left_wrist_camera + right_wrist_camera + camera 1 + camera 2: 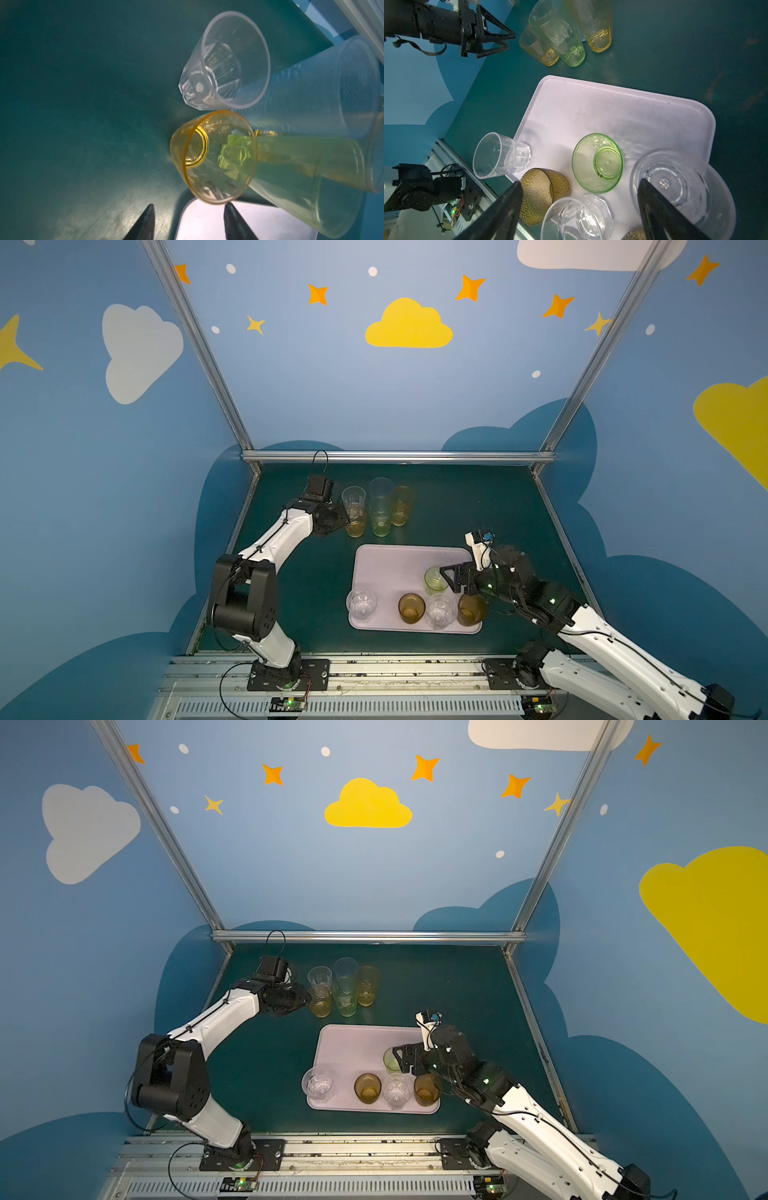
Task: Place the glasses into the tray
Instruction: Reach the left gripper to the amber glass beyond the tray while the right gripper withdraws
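Right end effector (579, 182) hangs wide, empty, over the pink tray (591, 108), where your short green glass (598, 162) stands. Left end effector (189, 205), half spread, empty, faces the short amber glass (214, 155) on the counter (83, 104).

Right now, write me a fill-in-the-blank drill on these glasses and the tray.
1. On the tray, one glass is ___; the others there are clear or brown.
2. Beyond the tray, ___ glasses stand on the table.
3. The left gripper, close to them, is open and holds ___.

Missing words: green; five; nothing.
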Robot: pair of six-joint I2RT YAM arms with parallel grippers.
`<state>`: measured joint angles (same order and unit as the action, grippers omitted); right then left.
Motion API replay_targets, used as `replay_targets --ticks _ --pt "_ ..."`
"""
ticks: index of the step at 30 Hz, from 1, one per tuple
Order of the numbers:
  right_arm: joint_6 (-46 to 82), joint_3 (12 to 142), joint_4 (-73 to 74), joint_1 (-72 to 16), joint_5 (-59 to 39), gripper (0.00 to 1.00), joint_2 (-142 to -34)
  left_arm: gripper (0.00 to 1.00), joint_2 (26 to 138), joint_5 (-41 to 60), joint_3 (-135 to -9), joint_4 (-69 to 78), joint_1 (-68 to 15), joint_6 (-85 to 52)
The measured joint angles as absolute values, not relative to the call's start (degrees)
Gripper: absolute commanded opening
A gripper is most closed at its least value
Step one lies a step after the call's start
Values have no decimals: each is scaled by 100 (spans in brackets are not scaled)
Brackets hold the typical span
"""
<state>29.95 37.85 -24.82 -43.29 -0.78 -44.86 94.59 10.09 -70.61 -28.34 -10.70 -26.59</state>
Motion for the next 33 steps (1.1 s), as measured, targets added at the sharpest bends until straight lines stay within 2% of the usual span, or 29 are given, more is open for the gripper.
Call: replay_targets --ticks 2,7,33 --pt "3022 3699 -2475 -4320 -115 86 -4475 47 9570 969 -7199 -2880 -1070 -2637" --pt "3127 3627 -2469 -4287 -161 86 -4464 35 9861 843 -7507 -3037 -1092 -2521" --pt "3577 3627 -2499 -4228 -261 86 -4436 20 10615 128 -8068 -3413 -1278 -2206"
